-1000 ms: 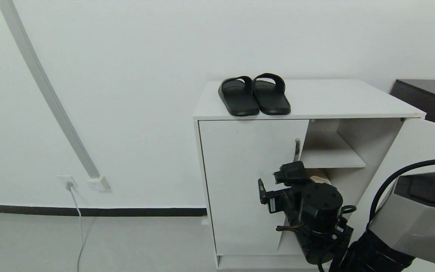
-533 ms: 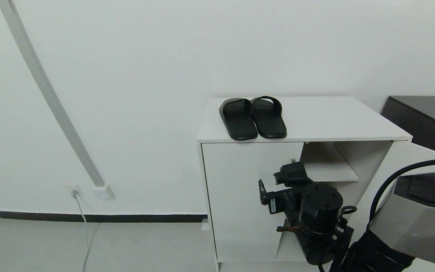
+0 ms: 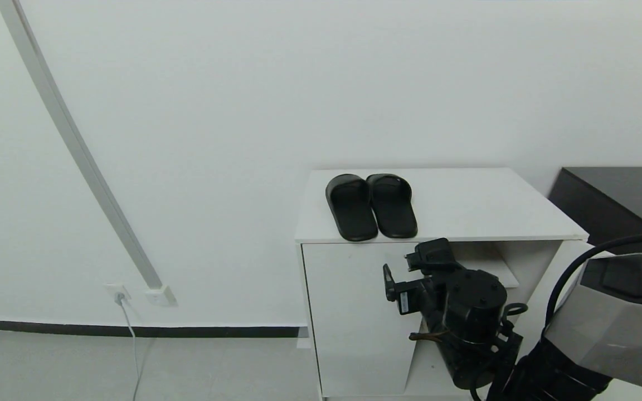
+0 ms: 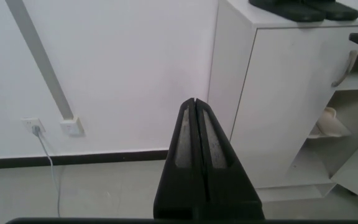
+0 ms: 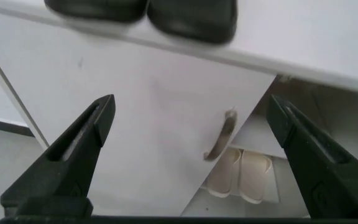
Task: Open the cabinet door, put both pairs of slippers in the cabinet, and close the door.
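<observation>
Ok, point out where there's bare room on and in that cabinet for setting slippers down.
Cabinet top: bare from the black slippers to its right edge. Upper shelf behind the open side looks bare. Crowded: the lower shelf, where the beige slippers sit.

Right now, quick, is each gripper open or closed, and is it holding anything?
Left gripper: closed, fingers pressed together, holding nothing.
Right gripper: open wide, holding nothing.

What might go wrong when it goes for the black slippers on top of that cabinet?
The black slippers lie right at the front edge of the cabinet top, so a clumsy grasp may push them off. The open right gripper sits near the shut door's handle and could catch on it.
</observation>
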### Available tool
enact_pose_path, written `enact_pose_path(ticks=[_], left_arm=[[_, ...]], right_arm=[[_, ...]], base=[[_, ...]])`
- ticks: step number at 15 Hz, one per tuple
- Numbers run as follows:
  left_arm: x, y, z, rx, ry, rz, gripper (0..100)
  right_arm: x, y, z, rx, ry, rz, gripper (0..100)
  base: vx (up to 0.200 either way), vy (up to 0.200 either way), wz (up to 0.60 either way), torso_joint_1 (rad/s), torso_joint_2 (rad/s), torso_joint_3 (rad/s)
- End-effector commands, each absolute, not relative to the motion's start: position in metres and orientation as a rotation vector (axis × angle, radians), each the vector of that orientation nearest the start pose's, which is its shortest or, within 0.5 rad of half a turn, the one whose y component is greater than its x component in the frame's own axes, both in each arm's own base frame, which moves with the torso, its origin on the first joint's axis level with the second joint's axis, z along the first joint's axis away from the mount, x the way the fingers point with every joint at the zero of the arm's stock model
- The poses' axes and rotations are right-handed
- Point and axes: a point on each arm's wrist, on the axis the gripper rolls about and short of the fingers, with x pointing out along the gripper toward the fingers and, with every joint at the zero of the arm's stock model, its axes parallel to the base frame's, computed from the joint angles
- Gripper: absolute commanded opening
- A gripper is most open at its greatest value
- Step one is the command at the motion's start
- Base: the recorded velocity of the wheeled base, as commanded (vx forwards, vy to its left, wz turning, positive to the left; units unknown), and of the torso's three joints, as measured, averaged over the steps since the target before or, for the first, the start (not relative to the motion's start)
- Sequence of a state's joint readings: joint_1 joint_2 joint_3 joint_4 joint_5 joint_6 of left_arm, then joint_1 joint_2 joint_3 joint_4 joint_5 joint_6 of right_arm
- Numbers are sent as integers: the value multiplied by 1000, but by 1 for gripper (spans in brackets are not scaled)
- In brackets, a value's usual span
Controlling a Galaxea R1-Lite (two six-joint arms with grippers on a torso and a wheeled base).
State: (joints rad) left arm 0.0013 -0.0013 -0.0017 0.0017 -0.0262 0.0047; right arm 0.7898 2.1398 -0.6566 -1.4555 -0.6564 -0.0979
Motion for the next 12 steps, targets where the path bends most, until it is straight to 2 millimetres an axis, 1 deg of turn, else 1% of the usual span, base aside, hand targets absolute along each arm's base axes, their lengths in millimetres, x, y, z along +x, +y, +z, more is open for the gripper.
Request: enact_pose_path(ticks=[1, 5, 7, 10, 12], left_arm=[[-23, -1, 76, 5, 0, -25, 0], [-23, -1, 76, 5, 0, -25, 0], [-23, -1, 76, 6, 0, -25, 0], [-23, -1, 76, 6, 0, -25, 0], [-23, -1, 76, 9, 0, -25, 0]], right_arm=[[257, 239, 80, -120, 19, 133, 100], [257, 239, 80, -115, 18, 139, 100], [258, 235, 78, -120, 26, 147, 100], [259, 237, 81, -110, 13, 148, 100], [264, 243, 90, -76, -27, 191, 100]], base=[[0, 0, 0, 261, -603, -339], [0, 0, 0, 232, -527, -294], [0, 0, 0, 56, -119, -58], [0, 0, 0, 0, 0, 0], [0, 0, 0, 0, 0, 0]])
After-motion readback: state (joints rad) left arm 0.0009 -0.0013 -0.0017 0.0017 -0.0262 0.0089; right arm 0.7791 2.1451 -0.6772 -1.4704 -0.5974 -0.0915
